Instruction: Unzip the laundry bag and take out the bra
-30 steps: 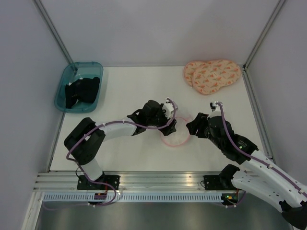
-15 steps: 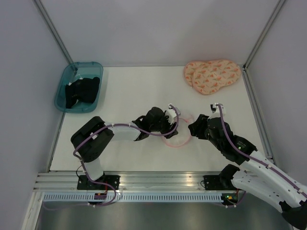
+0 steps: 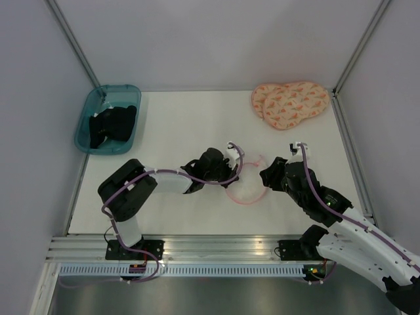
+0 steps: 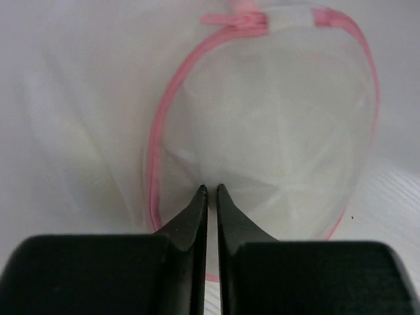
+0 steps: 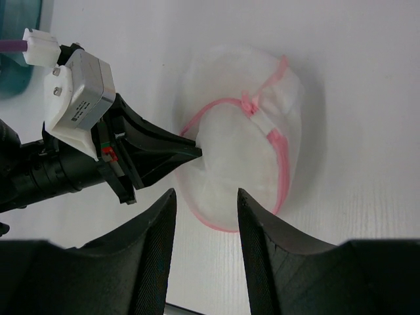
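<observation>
The laundry bag [image 3: 247, 189], a rounded white mesh pouch with pink edging, lies mid-table between both arms. Its pink zip [image 5: 250, 103] looks shut, with the pull near a white tab. The bra can't be made out through the mesh. My left gripper [image 4: 211, 189] comes in from the left, its jaws pressed together on a pinch of mesh at the bag's left side. My right gripper [image 5: 205, 197] hangs open over the bag's right edge, with nothing between its fingers [image 5: 157, 223].
A teal bin [image 3: 90, 104] with black clothing [image 3: 110, 125] stands at the far left corner. A peach patterned pad [image 3: 289, 104] lies at the far right. Grey walls and metal posts enclose the table on three sides.
My left gripper has gone from wide open to closed on the bag's mesh. The right gripper's jaws have narrowed a little. The bag has shifted slightly right.
</observation>
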You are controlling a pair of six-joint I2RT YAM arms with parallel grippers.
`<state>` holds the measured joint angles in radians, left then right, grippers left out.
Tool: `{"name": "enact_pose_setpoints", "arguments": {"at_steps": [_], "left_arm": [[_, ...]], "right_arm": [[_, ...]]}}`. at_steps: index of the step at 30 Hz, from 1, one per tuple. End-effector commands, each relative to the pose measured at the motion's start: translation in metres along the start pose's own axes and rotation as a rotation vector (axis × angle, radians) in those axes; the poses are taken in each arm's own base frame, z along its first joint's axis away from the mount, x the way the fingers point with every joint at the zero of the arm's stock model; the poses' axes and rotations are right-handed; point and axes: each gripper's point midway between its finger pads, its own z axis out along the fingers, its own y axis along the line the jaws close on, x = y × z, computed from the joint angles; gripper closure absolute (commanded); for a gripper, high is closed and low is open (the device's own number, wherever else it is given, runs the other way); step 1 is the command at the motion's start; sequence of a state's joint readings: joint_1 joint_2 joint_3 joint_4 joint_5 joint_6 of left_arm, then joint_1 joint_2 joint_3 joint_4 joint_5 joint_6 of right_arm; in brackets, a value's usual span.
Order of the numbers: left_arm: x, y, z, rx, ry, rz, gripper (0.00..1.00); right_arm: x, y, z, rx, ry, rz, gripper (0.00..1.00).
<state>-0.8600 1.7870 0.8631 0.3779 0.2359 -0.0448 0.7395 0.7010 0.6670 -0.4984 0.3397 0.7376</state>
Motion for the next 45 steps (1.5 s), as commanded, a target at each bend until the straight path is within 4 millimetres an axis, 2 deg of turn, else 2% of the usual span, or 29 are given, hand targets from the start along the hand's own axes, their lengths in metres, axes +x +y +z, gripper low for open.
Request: {"name": "enact_pose_setpoints", "arguments": {"at_steps": [1,2,5,6,8,9,11,12,14,16,18,19,21,22,24,25,28,29,31,32,33,34,35,36,40,41,45], "left_arm": [[0.020,-0.008,-0.011,-0.012,0.068,-0.113,0.94],[0.016,-0.012,-0.016,-0.003,0.045,-0.127,0.97],[0.004,-0.032,-0.027,0.006,-0.023,-0.195,0.98],[0.002,-0.048,-0.030,0.028,-0.036,-0.234,0.98],[0.003,-0.061,-0.035,0.014,-0.061,-0.273,0.98],[-0.007,-0.084,-0.038,0.055,-0.098,-0.306,0.98],[-0.003,-0.097,-0.041,0.039,-0.120,-0.349,0.98],[-0.006,-0.118,-0.044,0.079,-0.138,-0.385,0.98],[-0.002,-0.116,-0.048,0.011,-0.166,-0.441,0.98],[-0.002,-0.127,-0.060,0.023,-0.201,-0.529,0.98],[-0.003,-0.122,-0.069,-0.045,-0.239,-0.571,0.98],[-0.001,-0.108,-0.078,-0.130,-0.255,-0.586,0.98],[-0.001,-0.098,-0.090,-0.185,-0.284,-0.634,0.98],[0.001,-0.082,-0.104,-0.262,-0.317,-0.658,0.98],[-0.001,-0.063,-0.124,-0.341,-0.395,-0.761,0.98],[0.007,-0.056,-0.130,-0.382,-0.392,-0.807,0.98],[0.011,-0.040,-0.149,-0.453,-0.441,-0.872,0.98],[0.010,-0.038,-0.152,-0.456,-0.460,-0.921,0.98],[0.011,-0.032,-0.160,-0.468,-0.504,-0.985,0.98],[0.012,-0.030,-0.161,-0.471,-0.519,-1.011,0.98],[0.018,-0.023,-0.164,-0.498,-0.541,-1.036,0.98],[0.018,-0.021,-0.166,-0.492,-0.573,-1.109,0.98],[0.020,-0.019,-0.169,-0.488,-0.594,-1.142,0.98],[0.017,-0.016,-0.173,-0.484,-0.629,-1.176,0.98],[-0.008,-0.013,-0.191,-0.403,-0.777,-1.279,0.98],[-0.022,-0.014,-0.200,-0.337,-0.844,-1.316,0.98],[-0.036,-0.014,-0.212,-0.277,-0.914,-1.331,0.98]], "right_arm": [[-0.002,-0.003,0.000,0.017,-0.018,0.009,0.52],[-0.002,-0.004,0.001,0.019,-0.018,0.010,0.52],[-0.001,-0.003,0.002,0.018,-0.017,0.010,0.52],[-0.001,-0.005,0.002,0.023,-0.020,0.010,0.52],[-0.001,-0.005,0.003,0.026,-0.019,0.009,0.53],[-0.001,-0.005,0.004,0.030,-0.019,0.009,0.53],[0.000,-0.007,0.004,0.038,-0.017,0.009,0.53],[0.001,-0.008,0.005,0.044,-0.012,0.007,0.53],[0.003,-0.010,0.006,0.053,-0.008,0.004,0.53],[0.003,-0.011,0.006,0.056,-0.009,0.001,0.53],[0.003,-0.011,0.005,0.057,-0.010,0.001,0.53],[0.001,-0.013,0.005,0.062,-0.018,0.004,0.54],[0.001,-0.012,0.005,0.059,-0.020,0.005,0.54],[0.002,-0.009,0.005,0.045,-0.016,0.008,0.54],[0.002,-0.003,0.006,0.018,-0.011,0.006,0.54],[0.008,0.004,0.007,-0.026,0.021,-0.014,0.53],[0.020,0.024,0.012,-0.136,0.073,-0.026,0.50],[0.031,0.035,0.010,-0.201,0.128,-0.027,0.50],[0.039,0.050,0.011,-0.291,0.146,0.006,0.48],[0.041,0.063,0.002,-0.366,0.168,0.064,0.48],[0.045,0.071,0.003,-0.445,0.151,0.097,0.47],[0.046,0.076,0.000,-0.485,0.150,0.140,0.47],[0.034,0.091,-0.011,-0.573,0.113,0.206,0.47],[0.044,0.086,-0.008,-0.578,0.126,0.238,0.47],[0.054,0.081,-0.010,-0.625,0.122,0.374,0.47],[0.060,0.079,-0.009,-0.656,0.117,0.410,0.47],[0.063,0.081,-0.012,-0.732,0.122,0.523,0.47]]}}
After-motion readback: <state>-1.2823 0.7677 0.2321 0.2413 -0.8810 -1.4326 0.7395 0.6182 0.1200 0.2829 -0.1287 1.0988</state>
